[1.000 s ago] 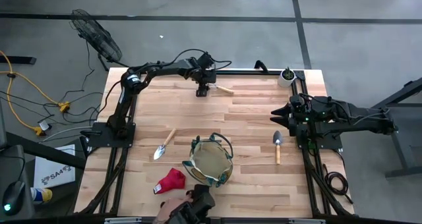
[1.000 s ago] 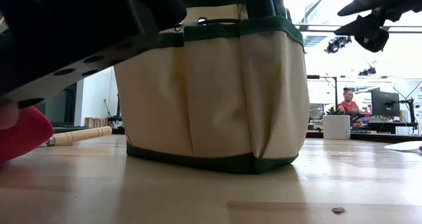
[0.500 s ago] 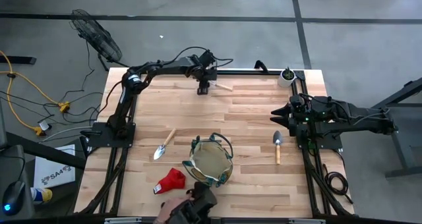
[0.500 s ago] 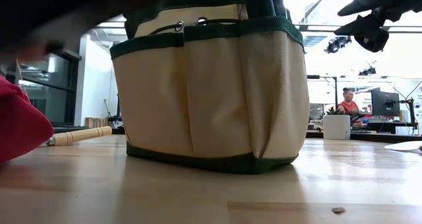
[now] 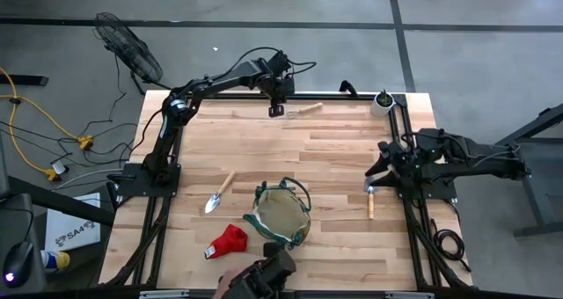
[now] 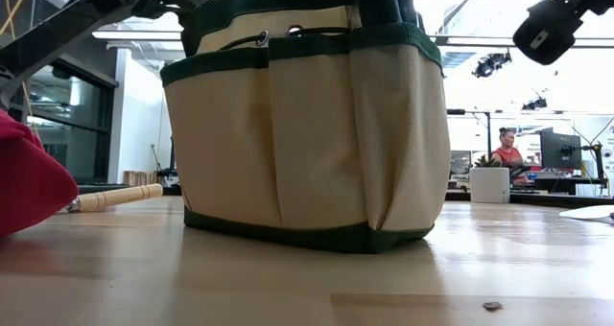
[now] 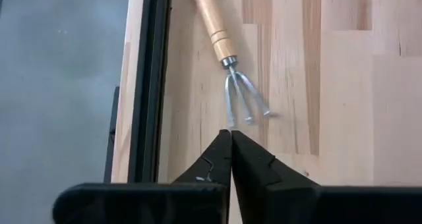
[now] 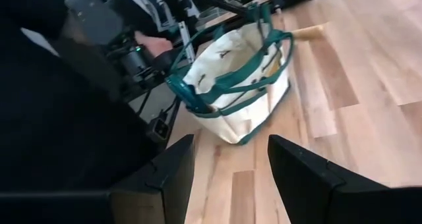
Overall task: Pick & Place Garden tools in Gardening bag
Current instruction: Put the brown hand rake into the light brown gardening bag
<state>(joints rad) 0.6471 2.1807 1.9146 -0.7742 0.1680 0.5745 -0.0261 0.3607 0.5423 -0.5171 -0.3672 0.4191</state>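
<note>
- At the table's far edge, we see the left gripper (image 5: 276, 109) with its jaws pressed together on nothing; in its wrist view the fingertips (image 7: 231, 140) meet just short of the rake (image 7: 227, 59) tines.
- The rake (image 5: 303, 110) lies flat by that edge, its wooden handle pointing away from the gripper.
- On the right side, the right gripper (image 5: 378, 171) hangs with its jaws wide apart and empty, near the blade end of a trowel (image 5: 370, 199) lying on the wood.
- Its wrist view looks between the spread fingers toward the bag (image 8: 237, 92).
- The bag (image 5: 281, 213) stands upright near the table's front middle, mouth open.
- A second trowel (image 5: 218, 193) lies left of the bag.
- A red glove (image 5: 228, 242) lies at the front left, close to the bag.
- A white pot (image 5: 382, 103) sits at the far right corner.
</note>
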